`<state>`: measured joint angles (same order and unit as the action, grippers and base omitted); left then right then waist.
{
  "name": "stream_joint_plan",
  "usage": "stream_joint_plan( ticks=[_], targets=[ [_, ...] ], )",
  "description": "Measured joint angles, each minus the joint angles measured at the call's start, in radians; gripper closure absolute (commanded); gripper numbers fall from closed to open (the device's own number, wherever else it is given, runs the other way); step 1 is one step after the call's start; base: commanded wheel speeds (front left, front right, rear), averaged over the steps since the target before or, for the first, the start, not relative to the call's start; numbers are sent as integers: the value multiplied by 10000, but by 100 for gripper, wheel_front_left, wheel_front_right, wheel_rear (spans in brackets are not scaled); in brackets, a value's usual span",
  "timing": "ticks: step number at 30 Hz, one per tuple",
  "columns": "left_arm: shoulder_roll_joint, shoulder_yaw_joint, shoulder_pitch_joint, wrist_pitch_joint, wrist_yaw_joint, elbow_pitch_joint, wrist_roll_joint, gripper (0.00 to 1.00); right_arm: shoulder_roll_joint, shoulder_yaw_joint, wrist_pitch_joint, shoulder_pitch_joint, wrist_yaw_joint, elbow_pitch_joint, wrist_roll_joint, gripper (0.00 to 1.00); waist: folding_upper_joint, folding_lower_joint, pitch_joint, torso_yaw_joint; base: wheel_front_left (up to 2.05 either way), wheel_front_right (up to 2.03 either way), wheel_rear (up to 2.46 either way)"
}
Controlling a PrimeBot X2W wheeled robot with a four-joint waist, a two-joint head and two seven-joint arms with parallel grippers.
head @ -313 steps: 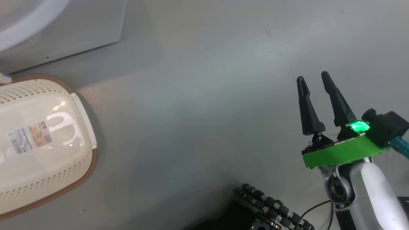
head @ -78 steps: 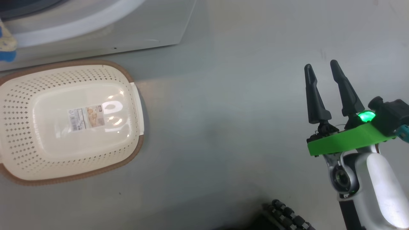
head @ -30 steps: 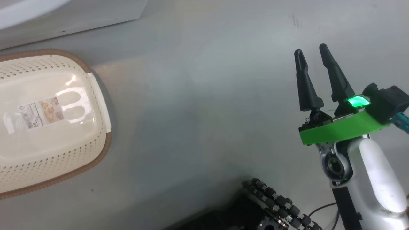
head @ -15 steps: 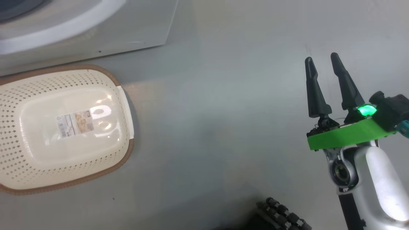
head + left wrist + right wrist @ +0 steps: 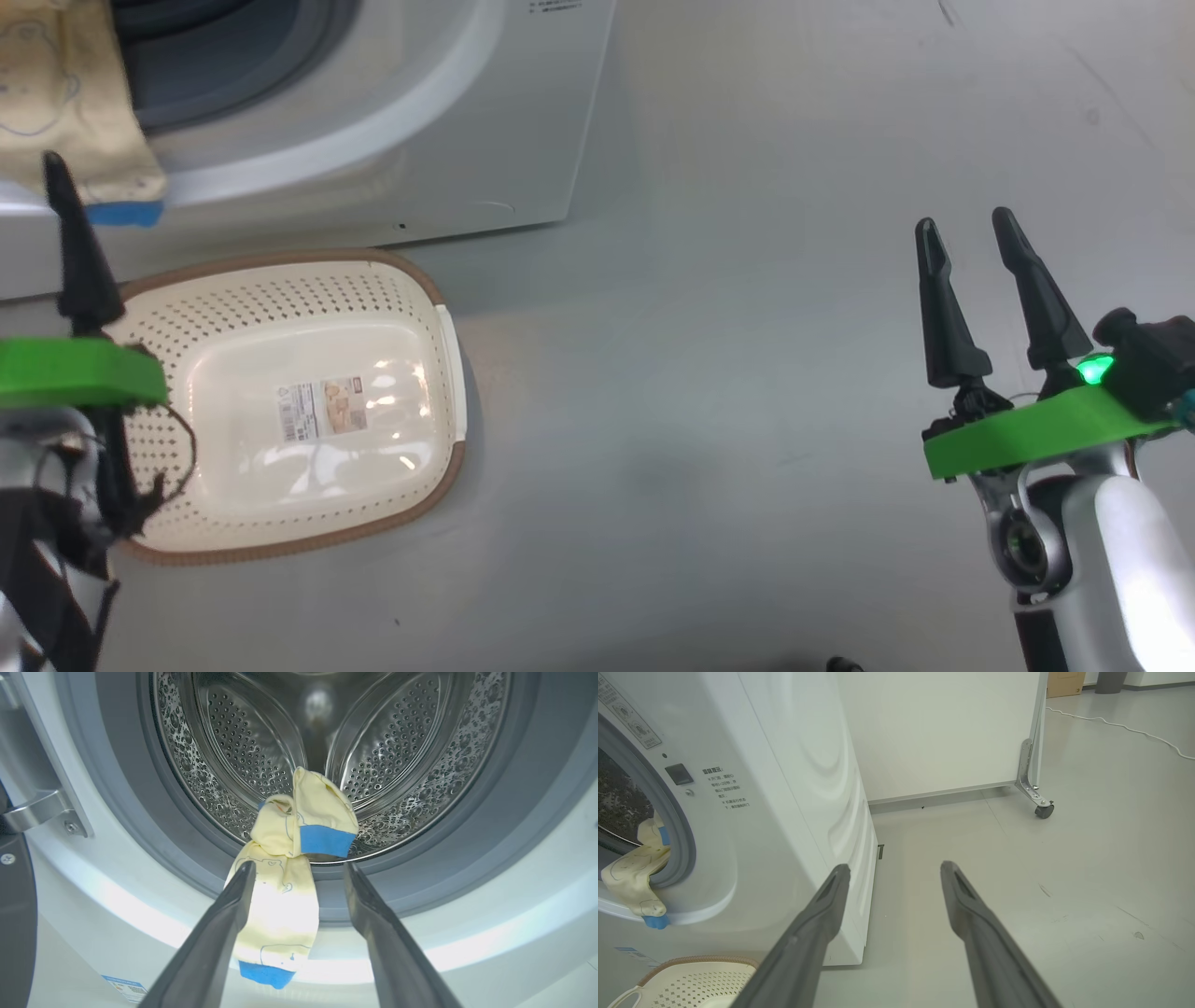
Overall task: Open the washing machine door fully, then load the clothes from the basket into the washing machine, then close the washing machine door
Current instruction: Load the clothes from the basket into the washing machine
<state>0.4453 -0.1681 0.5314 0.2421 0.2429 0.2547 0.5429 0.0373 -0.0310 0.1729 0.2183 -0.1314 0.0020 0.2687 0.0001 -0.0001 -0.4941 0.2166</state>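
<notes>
- So the loading step is the one in hand. The basket sits on the floor just in front of the washing machine, and nothing can be seen lying in it.
- One cream-yellow garment with blue trim is only half loaded. Its top end is over the grey gasket and at the edge of the steel drum. The rest hangs down the white front, at the bottom of the opening.
- The opening is uncovered. The dark edge at the far left of the left wrist view looks like the washing machine door, swung out of the way.
- The left gripper points straight at that garment with its fingers spread wide on either side and nothing pinched. Whether a finger brushes the cloth is hard to call.
- The right gripper hangs over bare floor well off to the right, also wide open and empty.
- Best guess for the next move: the left claw either pinches the hanging part or shoves it in past the gasket.
- The cloth needs to be fully inside before the door is closed, or it'll get trapped in the seal.
</notes>
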Motion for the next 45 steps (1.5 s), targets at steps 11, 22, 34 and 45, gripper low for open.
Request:
stream_joint_plan(
  ticks=[11,22,34,45],
  targets=[
    [-880,-510,-3179,102,65,-1942,-614,0,0,282,-696,-802,0,-485,-585,0,0,0,1469,-727,0,0,0],
    [-1331,-748,-4805,128,69,-2477,-872,0,-2,529,-1296,-1573,0,-849,-980,0,0,0,2658,-1379,0,0,0],
    [-1630,-980,-5474,128,69,-2554,-970,0,-2,736,-1710,-2230,0,-1294,-1112,0,0,0,3509,-1867,0,0,0],
    [-1639,-1074,-5628,38,71,-2648,-1089,0,-2,880,-1822,-2623,0,-1526,-1097,0,0,1,3853,-1956,0,0,0]
  ],
)
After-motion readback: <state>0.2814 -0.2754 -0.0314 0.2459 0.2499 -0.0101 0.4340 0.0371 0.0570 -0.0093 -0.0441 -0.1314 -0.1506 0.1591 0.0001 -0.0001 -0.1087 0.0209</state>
